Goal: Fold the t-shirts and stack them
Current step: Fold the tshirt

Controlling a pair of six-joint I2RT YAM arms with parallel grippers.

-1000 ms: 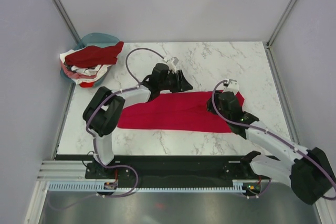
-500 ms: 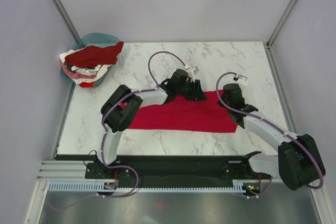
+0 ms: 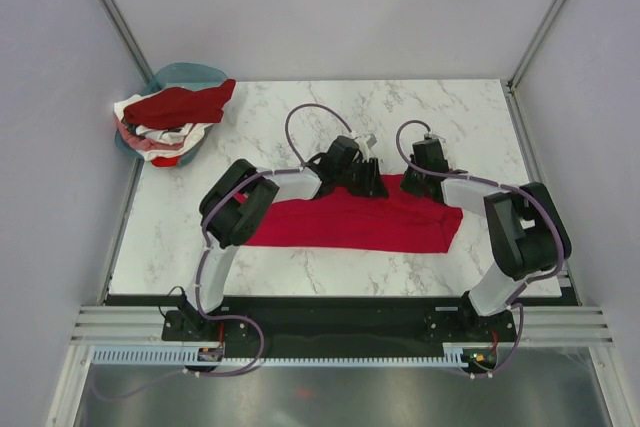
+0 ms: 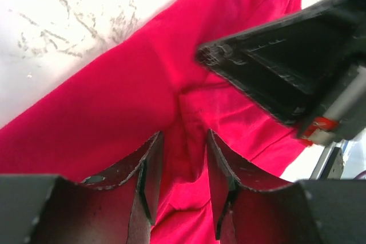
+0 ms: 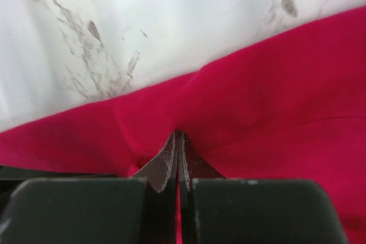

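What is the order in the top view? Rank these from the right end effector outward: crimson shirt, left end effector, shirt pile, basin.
1. The crimson shirt: pinched at its far edge by the right end effector.
2. The left end effector: just to the left, over the same shirt.
3. The shirt pile and basin: far-left corner, too close to call.

Spread flat across bench (image 3: pixel 250 267) centre: t-shirt (image 3: pixel 350 222). Heaped on basin (image 3: pixel 185 73) at 10 o'clock, well apart from t-shirt: shirt pile (image 3: pixel 170 117).

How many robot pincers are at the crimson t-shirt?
2. The left pincer sits over a crease at the far edge of the bright crimson cloth t-shirt; the right pincer is shut on that edge further right.
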